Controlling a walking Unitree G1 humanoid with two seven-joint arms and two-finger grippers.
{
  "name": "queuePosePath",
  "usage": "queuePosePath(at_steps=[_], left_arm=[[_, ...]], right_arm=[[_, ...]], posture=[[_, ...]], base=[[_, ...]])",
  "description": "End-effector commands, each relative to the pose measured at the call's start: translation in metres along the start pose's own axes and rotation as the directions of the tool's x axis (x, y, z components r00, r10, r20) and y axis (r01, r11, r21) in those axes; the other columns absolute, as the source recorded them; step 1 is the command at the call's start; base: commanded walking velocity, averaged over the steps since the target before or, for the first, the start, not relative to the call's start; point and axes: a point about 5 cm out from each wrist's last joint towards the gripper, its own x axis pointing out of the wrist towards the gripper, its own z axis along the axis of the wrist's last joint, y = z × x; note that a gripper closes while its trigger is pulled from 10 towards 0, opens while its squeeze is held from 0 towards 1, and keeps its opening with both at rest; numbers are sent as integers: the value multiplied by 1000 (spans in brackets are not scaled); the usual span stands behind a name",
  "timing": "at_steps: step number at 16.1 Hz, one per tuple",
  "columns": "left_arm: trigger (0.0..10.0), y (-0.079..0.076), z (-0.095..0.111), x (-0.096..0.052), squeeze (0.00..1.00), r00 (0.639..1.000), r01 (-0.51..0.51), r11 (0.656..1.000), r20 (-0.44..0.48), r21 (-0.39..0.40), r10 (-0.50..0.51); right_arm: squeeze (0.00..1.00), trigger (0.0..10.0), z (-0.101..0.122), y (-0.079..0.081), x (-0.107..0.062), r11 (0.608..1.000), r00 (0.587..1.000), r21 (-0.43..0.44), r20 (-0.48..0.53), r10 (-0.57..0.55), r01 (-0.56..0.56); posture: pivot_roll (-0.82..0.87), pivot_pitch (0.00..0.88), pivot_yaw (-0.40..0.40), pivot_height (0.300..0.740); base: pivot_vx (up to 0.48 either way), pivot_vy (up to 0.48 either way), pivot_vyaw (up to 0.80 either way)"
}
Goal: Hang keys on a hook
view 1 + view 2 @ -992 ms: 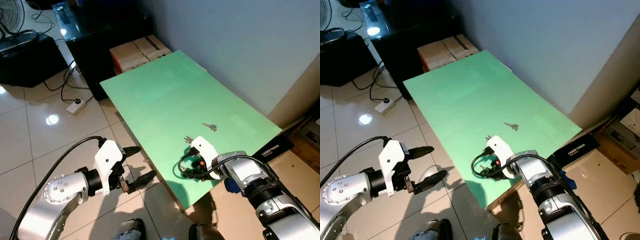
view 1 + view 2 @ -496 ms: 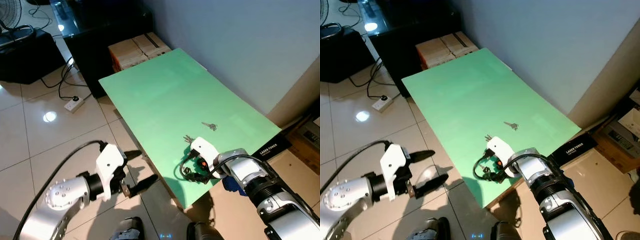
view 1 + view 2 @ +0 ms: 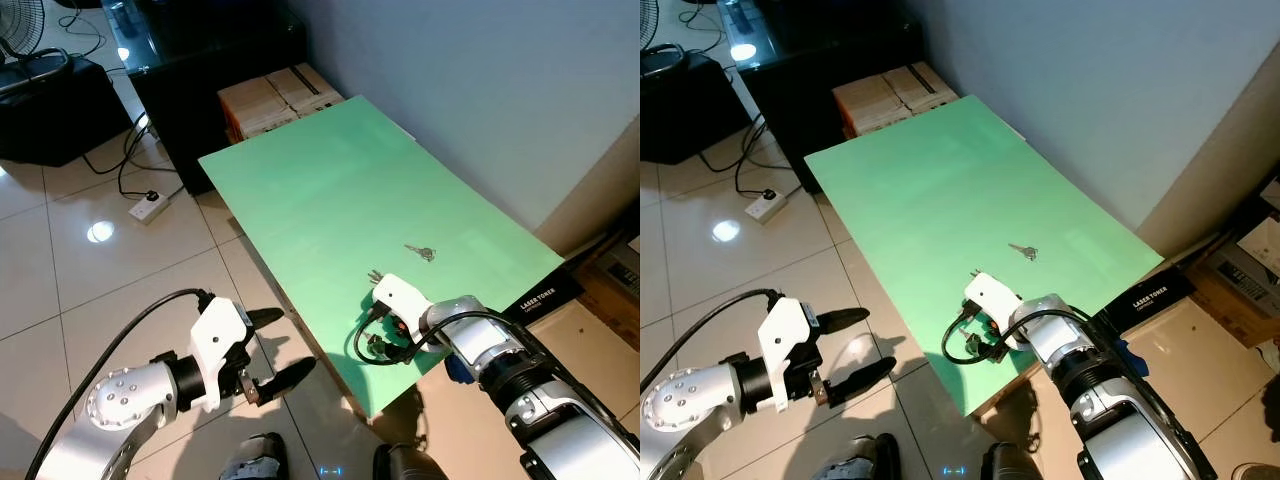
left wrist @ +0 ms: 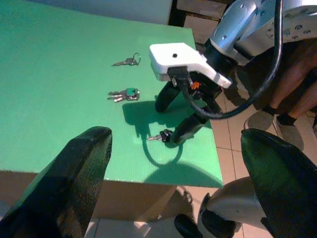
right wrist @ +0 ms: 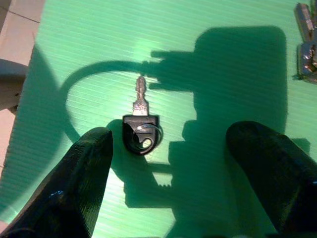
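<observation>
Right wrist view: right gripper (image 5: 168, 163) lower than a second ago, fingers apart astride black-headed metal key (image 5: 141, 130) | near green desk's (image 3: 320, 200) front edge | grasp imminent; left gripper (image 3: 268, 350) open, idle

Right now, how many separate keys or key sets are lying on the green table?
3: a black-headed key between the right gripper's open fingers, a green-tagged set just beyond it, and a plain set farther along the green table. None looks hidden.
</observation>
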Motion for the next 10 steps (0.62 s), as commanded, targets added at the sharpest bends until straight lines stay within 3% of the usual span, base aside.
queuePosePath(at_steps=[1, 3, 4, 5, 6, 8, 10], left_arm=[[10000, 0, 2, -2, 0, 1000, -3, 1000, -3, 8, 3], [10000, -2, 1, -1, 0, 1000, -4, 1000, -4, 5, 4], [10000, -2, 0, -1, 0, 1000, -4, 1000, -5, 4, 4], [10000, -2, -1, 0, 0, 1000, -4, 1000, -6, 3, 4], [10000, -1, -2, 0, 0, 1000, -5, 1000, -8, 2, 5], [10000, 0, -6, 1, 0, 1000, -6, 1000, -11, -2, 6], [10000, 0, -7, 2, 0, 1000, -4, 1000, -12, -2, 4]], right_arm=[[0, 10000, 1, 1, 2, 1000, 1000, -29, -20, -4, 4], [0, 9569, 2, 2, 4, 999, 1000, -31, -18, -17, 16], [0, 8392, 2, 2, 4, 999, 1000, -31, -19, -19, 19], [0, 4431, 2, 2, 5, 999, 1000, -32, -19, -19, 18], [0, 2706, 2, 3, 5, 999, 1000, -32, -20, -15, 14], [0, 1647, 2, 4, 6, 999, 1000, -32, -22, -12, 11], [0, 1255, 1, 5, 7, 999, 1000, -32, -25, -9, 8]], posture=[[27, 190, 28, 740], [27, 192, 28, 740], [27, 191, 28, 740], [26, 191, 28, 740], [26, 192, 28, 740], [26, 192, 30, 740], [25, 191, 30, 740]], base=[[0, 0, 0], [0, 0, 0], [0, 0, 0], [0, 0, 0], [0, 0, 0], [0, 0, 0], [0, 0, 0]])
